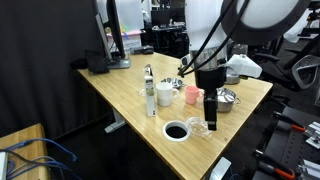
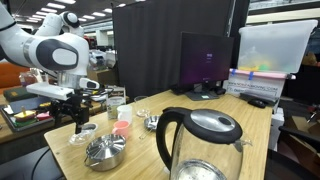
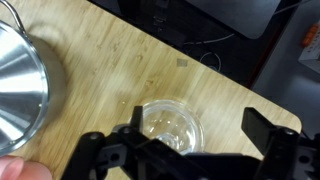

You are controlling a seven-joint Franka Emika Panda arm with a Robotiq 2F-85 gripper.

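Glass [image 3: 172, 125]: clear, upright, mouth up, placed on the wooden surface [image 3: 110, 60] just beside the steel bowl [image 3: 20, 85]. Jaws: spread wide, nothing gripped, hung above the glass, which is seen between them, untouched.

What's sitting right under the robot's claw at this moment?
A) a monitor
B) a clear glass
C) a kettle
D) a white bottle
B: in the wrist view the glass lies just below the open gripper, with the metal bowl off to one side.
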